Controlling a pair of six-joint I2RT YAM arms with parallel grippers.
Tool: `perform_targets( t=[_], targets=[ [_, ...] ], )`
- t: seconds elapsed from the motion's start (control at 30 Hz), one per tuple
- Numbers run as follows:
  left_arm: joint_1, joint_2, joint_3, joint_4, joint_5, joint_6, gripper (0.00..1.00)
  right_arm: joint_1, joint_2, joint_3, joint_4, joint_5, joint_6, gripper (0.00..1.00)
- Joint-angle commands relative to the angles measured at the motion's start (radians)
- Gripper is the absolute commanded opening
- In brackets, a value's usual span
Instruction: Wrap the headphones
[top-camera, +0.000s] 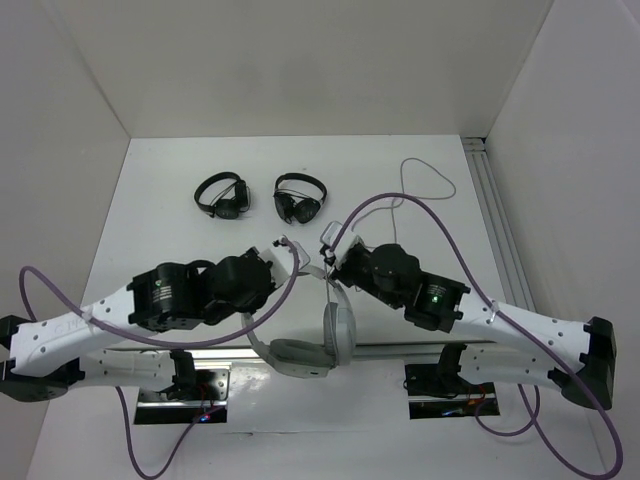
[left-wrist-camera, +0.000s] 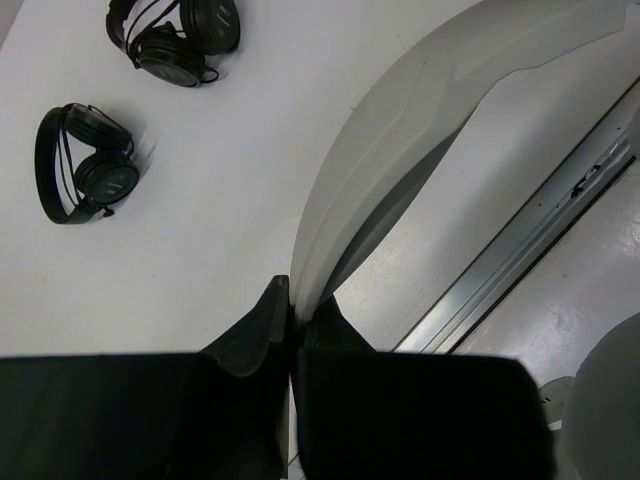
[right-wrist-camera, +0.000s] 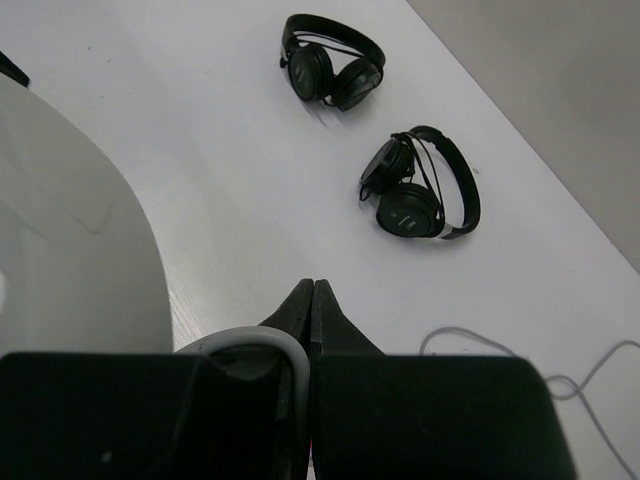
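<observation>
The white and light-grey headphones (top-camera: 338, 335) hang between my two arms near the table's front edge, earcups low. My left gripper (top-camera: 285, 244) is shut on the wide headband (left-wrist-camera: 400, 130), whose edge is pinched between the black fingertips (left-wrist-camera: 262, 325); the gripper (left-wrist-camera: 293, 300) shows at the bottom of the left wrist view. My right gripper (top-camera: 329, 242) is shut on the thin grey cable (right-wrist-camera: 270, 345), which loops over one finger and runs down between the two; its tips (right-wrist-camera: 313, 290) meet. The rest of the cable (top-camera: 425, 180) lies loose on the table at the back right. A white part of the headphones (right-wrist-camera: 70, 230) fills the left of the right wrist view.
Two small black headphones (top-camera: 222, 194) (top-camera: 301, 197) lie side by side at the back middle; they also show in the left wrist view (left-wrist-camera: 80, 165) and the right wrist view (right-wrist-camera: 420, 185). A metal rail (top-camera: 400, 350) runs along the near edge, another (top-camera: 495, 215) along the right wall.
</observation>
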Motion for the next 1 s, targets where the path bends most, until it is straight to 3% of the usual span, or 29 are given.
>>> perform_targets(
  t=[0.0, 0.23, 0.33, 0.53, 0.63, 0.73, 0.83, 0.97],
  targets=[
    [-0.031, -0.049, 0.034, 0.030, 0.123, 0.053, 0.00, -0.072, 0.007, 0.017, 0.101, 0.017, 0.011, 0.04],
    [-0.031, -0.158, 0.023, 0.170, 0.154, 0.066, 0.00, -0.138, 0.028, 0.015, 0.126, -0.176, 0.040, 0.04],
    [-0.031, -0.181, 0.023, 0.222, 0.113, 0.044, 0.00, -0.159, 0.028, 0.006, 0.159, -0.269, 0.065, 0.12],
    [-0.031, -0.168, 0.090, 0.253, 0.040, -0.001, 0.00, -0.204, 0.039, -0.024, 0.253, -0.382, 0.102, 0.12],
    [-0.031, -0.168, 0.126, 0.283, 0.019, -0.037, 0.00, -0.245, 0.051, -0.048, 0.333, -0.491, 0.155, 0.26],
    [-0.031, -0.168, 0.160, 0.323, 0.008, -0.069, 0.00, -0.261, 0.097, -0.072, 0.428, -0.589, 0.215, 0.30],
    [-0.031, -0.168, 0.202, 0.348, -0.050, -0.133, 0.00, -0.270, 0.161, -0.120, 0.573, -0.644, 0.285, 0.46],
    [-0.031, -0.140, 0.268, 0.360, -0.170, -0.192, 0.00, -0.328, 0.320, -0.153, 0.771, -0.749, 0.384, 0.52]
  ],
)
